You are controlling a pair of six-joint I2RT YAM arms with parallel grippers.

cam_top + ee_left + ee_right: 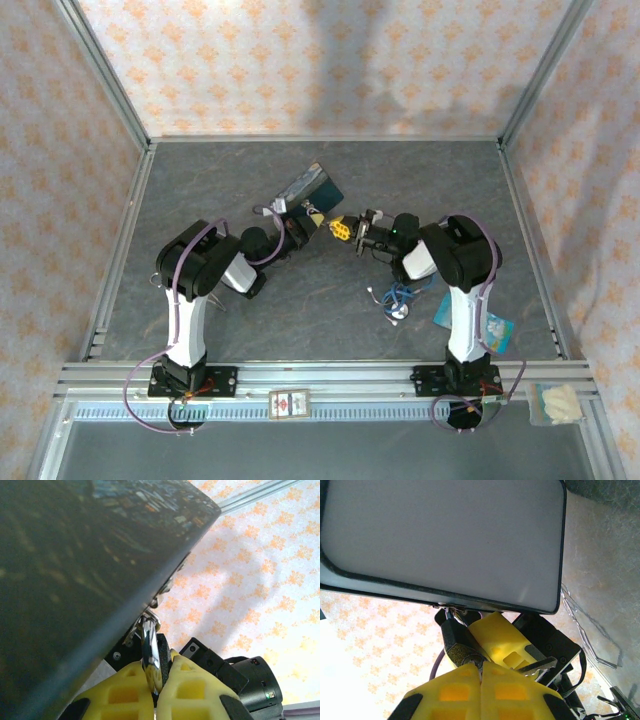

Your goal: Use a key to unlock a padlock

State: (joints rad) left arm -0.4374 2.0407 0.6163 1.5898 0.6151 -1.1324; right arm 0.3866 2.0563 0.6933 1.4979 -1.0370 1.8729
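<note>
Right, left pincer (156, 677) is clenched on the padlock (455, 640) hanging off the painted box (445, 535), right pincer (481, 674) clenched on the key (473, 659), touching the lock's underside, shaft seemingly in line with its body

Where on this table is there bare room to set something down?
Bare: the table strip along the back wall, and the near middle between the arm bases. Crowded: centre, where left gripper and right gripper meet at the padlock and painted box; blue cord lies near-right.
</note>
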